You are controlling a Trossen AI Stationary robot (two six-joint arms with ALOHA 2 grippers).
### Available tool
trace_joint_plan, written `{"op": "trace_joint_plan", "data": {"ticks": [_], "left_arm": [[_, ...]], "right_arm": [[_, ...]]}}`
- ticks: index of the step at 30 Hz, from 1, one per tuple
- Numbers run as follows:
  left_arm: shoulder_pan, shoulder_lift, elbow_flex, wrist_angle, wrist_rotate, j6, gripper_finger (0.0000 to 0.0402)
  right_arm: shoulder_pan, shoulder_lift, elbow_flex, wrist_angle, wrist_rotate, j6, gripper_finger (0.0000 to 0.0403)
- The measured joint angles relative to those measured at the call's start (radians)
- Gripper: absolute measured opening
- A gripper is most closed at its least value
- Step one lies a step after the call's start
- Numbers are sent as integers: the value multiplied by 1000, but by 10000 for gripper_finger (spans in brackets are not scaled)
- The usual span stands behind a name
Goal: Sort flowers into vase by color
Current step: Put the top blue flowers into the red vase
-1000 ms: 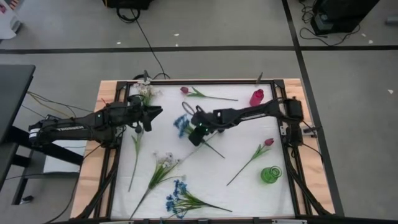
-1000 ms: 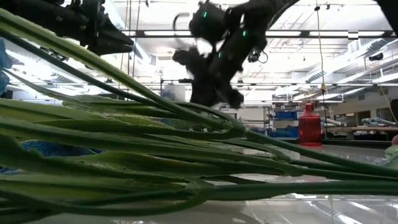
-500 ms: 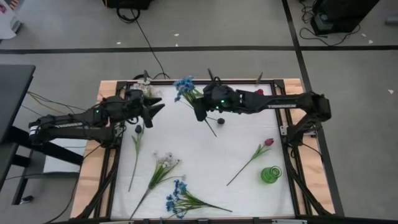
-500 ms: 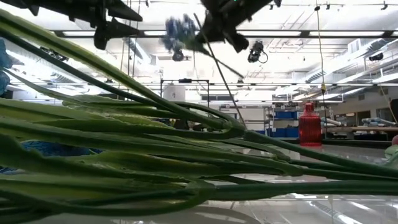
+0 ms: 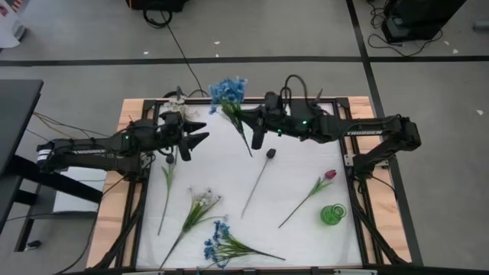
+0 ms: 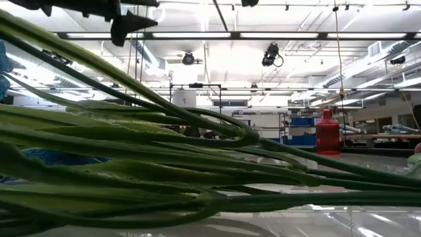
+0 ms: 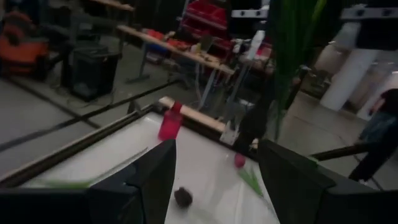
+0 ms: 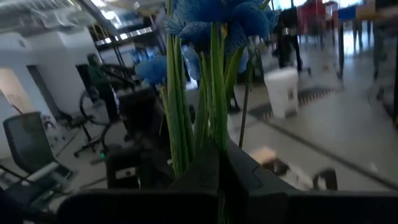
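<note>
My right gripper (image 5: pixel 250 131) is shut on a blue flower, high over the table's far middle. Its blue cluster (image 5: pixel 227 90) reaches past the far edge and its stem end (image 5: pixel 250 153) hangs free. My left gripper (image 5: pixel 200 132) stands open at the far left, raised, with nothing between its fingers. On the white table lie a dark-bud flower (image 5: pixel 260 183), a red-pink bud flower (image 5: pixel 309 195), a white flower (image 5: pixel 200 200), a blue bunch (image 5: pixel 221 244) and a green stem (image 5: pixel 165 187). The green vase (image 5: pixel 332 215) stands near right and the red vase (image 6: pixel 327 131) far right. My right gripper pinches the flower's green stems (image 8: pixel 214 146) between its two fingers, below the blue cluster (image 8: pixel 211 18). The fingers come in level from the table's right and lie across the stems. The flower is lifted clear of the table, cluster toward the far edge.
A wooden frame (image 5: pixel 126 114) rims the table. A small white flower (image 5: pixel 179 111) sits at the far left corner. Thick green stems (image 6: pixel 164 171) lie right in front of the low camera. Bare white surface lies at the table's middle (image 5: pixel 290 164).
My right gripper has risen and gone toward the far edge, tipping up to level, and has carried the blue flower clear of the table. The dark-bud flower now shows on the table where it was. My left gripper has opened wider and risen a little.
</note>
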Motion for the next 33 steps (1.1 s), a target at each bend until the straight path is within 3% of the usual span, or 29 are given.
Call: {"op": "trace_joint_plan", "data": {"ticks": [5,13,18,26,33], "left_arm": [[46,99,67,18,97,54,231],[56,333,270,42,214,145,230],[61,433,354,49,275,183,210],[63,495,378,76,323,177,125],[66,493,378,68,343,172,16]], "right_arm": [[-13,8,1,43,-1,-33,9],[-35,22,0,143,-28,-78,9],[-41,22,0,179,-27,-93,9],[-40,22,0,183,-27,-104,16],[-40,22,0,174,-37,-65,37]]}}
